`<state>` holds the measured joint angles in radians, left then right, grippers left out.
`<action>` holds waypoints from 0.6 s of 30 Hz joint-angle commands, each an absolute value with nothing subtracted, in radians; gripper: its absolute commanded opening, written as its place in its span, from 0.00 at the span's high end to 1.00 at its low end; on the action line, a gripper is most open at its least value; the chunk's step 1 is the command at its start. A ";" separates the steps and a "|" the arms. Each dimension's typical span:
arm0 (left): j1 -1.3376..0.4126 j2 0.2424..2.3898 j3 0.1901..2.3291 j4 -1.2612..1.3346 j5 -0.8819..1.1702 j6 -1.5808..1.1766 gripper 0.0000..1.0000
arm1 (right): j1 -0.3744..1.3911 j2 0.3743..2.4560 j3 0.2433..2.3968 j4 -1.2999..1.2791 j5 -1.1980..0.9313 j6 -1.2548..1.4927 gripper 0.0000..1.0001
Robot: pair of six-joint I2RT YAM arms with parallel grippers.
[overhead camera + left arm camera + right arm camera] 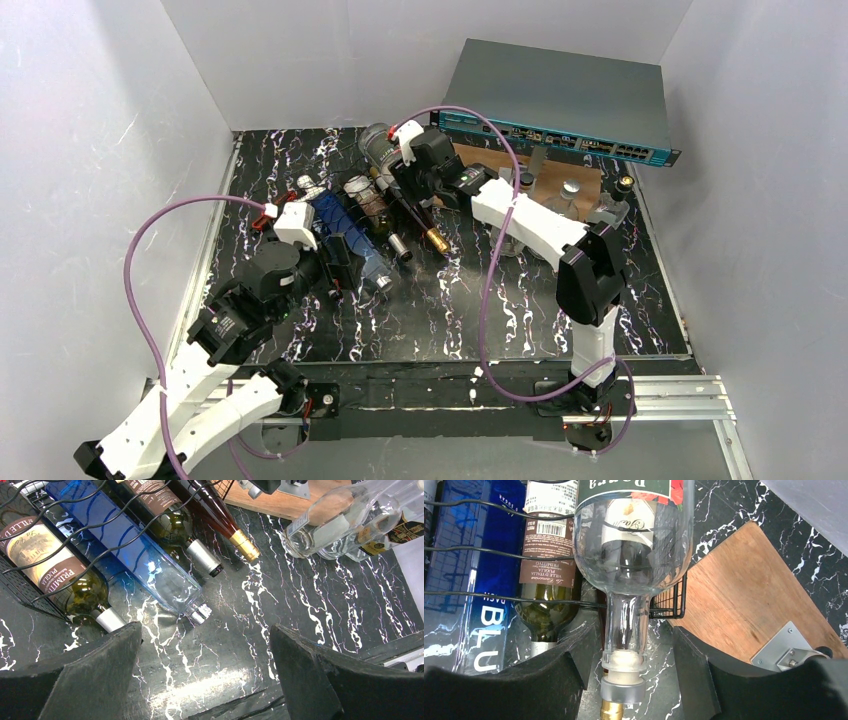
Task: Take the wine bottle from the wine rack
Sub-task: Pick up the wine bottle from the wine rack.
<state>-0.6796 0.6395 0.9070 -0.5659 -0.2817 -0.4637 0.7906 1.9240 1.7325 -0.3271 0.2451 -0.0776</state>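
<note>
Straddling the neck of the wine bottle [634, 550], jaws of the right gripper [633, 635] are spread, not touching; a centred squeeze is advised

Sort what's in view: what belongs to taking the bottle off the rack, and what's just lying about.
In the job:
wine rack
clear bottle on it, neck between the fingers of the right gripper

Lying about:
wooden board
network switch
loose clear bottles
blue bottle, racked
left gripper, open, holding nothing
</note>
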 commanded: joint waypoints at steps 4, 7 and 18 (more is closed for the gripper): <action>-0.675 0.644 0.892 -0.569 -0.309 -0.453 0.01 | 0.784 1.948 1.721 -0.256 0.218 -0.067 0.37; -0.674 0.640 0.887 -0.568 -0.313 -0.453 0.01 | 0.782 1.960 1.723 -0.247 0.217 -0.067 0.40; -0.675 0.640 0.874 -0.561 -0.317 -0.453 0.01 | 0.780 1.983 1.713 -0.200 0.230 -0.052 0.47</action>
<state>-0.6796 0.6434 0.8890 -0.5652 -0.2905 -0.4606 0.7853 1.9858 1.7199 -0.2722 0.2253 -0.0753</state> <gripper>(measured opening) 0.992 0.544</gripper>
